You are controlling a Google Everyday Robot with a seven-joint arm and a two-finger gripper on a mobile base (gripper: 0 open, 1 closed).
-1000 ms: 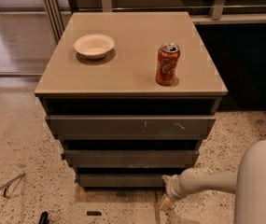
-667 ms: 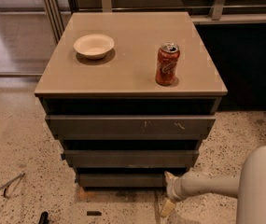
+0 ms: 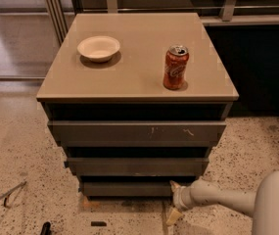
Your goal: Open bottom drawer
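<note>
The grey cabinet (image 3: 56,131) fills the centre of the frame. The bottom drawer (image 3: 124,189) is its lowest front and sits shut near the lower edge. The pale arm (image 3: 227,199) comes in from the lower right. Its gripper (image 3: 174,200) is at the drawer's right end with its jaws spread – grasping nothing. The front has no handle, so a fingertip could slip off the edge, or a hard tug could jolt the soda can (image 3: 175,67) – less likely the bowl (image 3: 98,48).

Gripper (image 3: 174,200) low at right end of bottom drawer (image 3: 127,189), floor (image 3: 129,218) close under, middle drawer (image 3: 136,166) just above. Open floor to its right.
</note>
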